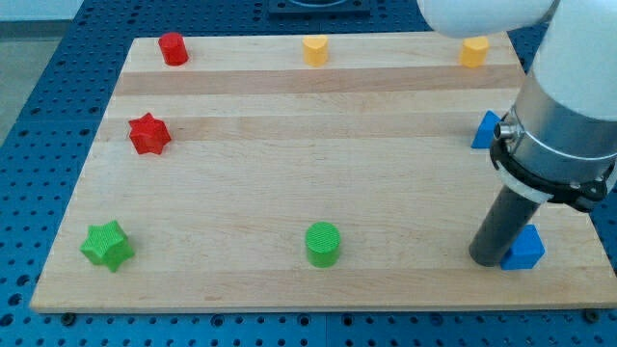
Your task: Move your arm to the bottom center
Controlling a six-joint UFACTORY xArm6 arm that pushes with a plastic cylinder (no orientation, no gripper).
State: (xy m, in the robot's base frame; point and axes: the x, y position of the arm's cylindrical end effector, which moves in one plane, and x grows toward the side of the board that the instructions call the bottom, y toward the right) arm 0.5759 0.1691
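My tip [490, 260] rests on the bench [289, 193] at the near right, touching or just beside the blue block [525, 249], with another blue block [486, 129] farther back on the right edge. There is no claw here, only the bare rod, so it grips nothing. The near centre, where the task wants my tip, lies well to the left around the green cylinder [323, 244], so I judge the route must skirt that block to avoid shoving it

Pale, smooth wooden board [289, 164]
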